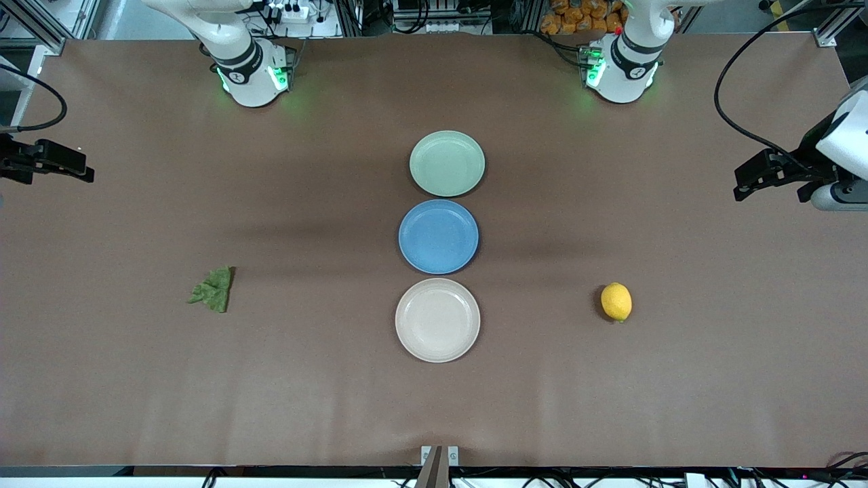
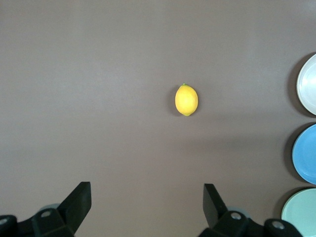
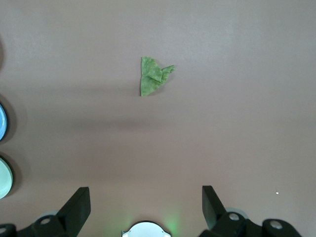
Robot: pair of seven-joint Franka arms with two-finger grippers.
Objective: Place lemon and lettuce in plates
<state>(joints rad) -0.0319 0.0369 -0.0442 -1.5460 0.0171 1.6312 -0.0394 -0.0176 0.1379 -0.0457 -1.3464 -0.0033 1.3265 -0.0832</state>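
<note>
Beige plate (image 1: 437, 320) sits nearest the front camera on the tabletop (image 1: 135, 379), empty. Lemon (image 1: 616, 301) lies level with it toward the left arm's end, lettuce (image 1: 213, 289) toward the right arm's end. Blue plate (image 1: 439, 236) is just farther than the beige plate, mint plate (image 1: 447, 163) farthest; 3 in a row. Left tool (image 1: 746, 183) and right tool (image 1: 81, 169) hang over the tabletop ends, both wide, holding nothing.

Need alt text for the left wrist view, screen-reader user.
A yellow lemon lies alone on the brown table, ahead of the open, empty left gripper. At one edge of the view, parts of three plates show in a row: beige plate, blue plate, mint green plate.
</note>
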